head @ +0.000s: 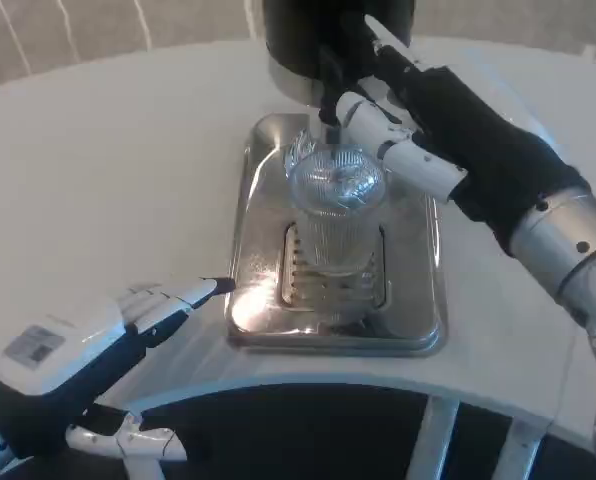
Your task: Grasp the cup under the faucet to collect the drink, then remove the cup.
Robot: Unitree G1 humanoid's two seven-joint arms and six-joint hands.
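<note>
Cup just below right hand's fingers.

one clear ribbed cup centre, one steel drip tray under it, one dark dispenser far, one white table, two hands: left hand near, right hand far.

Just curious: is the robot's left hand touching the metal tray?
Apart. The head view shows the left hand's fingertips overlapping the tray's left edge, but they are held well above the table.
</note>
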